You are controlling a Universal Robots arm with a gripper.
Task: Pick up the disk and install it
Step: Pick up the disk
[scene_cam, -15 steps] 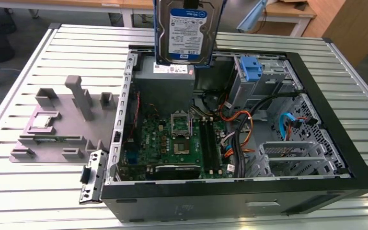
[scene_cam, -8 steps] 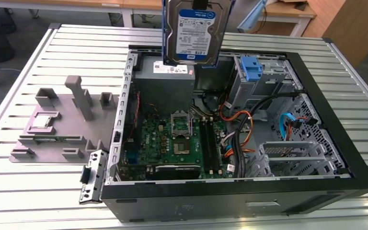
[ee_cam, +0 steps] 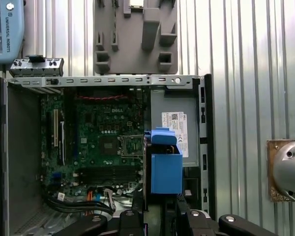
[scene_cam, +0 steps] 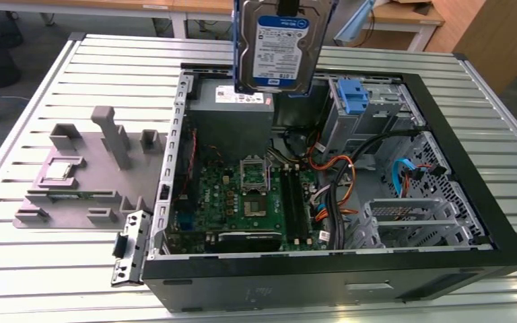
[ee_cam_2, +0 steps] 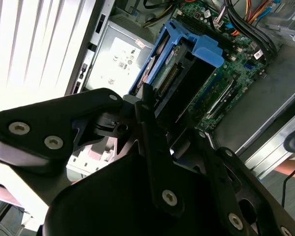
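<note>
The end effector pinches the disk by one short end, so the drive in its blue carrier hangs on edge straight below it, label toward the exterior view. The disk is in mid-air, touching nothing, above the open case that lies on the slatted worktop.

In the first wrist view the carrier's free end points down at the seam between the power supply and the motherboard. The drive cage with its upright blue latch lies off to one side of the end effector, toward the exterior view's right. A loose run of orange and black cables lies below, between board and cage.

The step in hand reads as the carry toward the bay, and the grip looks narrow for a long, heavy load. A slow, level traverse should stop the disk swinging or slipping. It would pay to hold height until the carrier stands square over the cage, then align its rails with the slot. The latch, the cables and the case rim are the likeliest snags.
</note>
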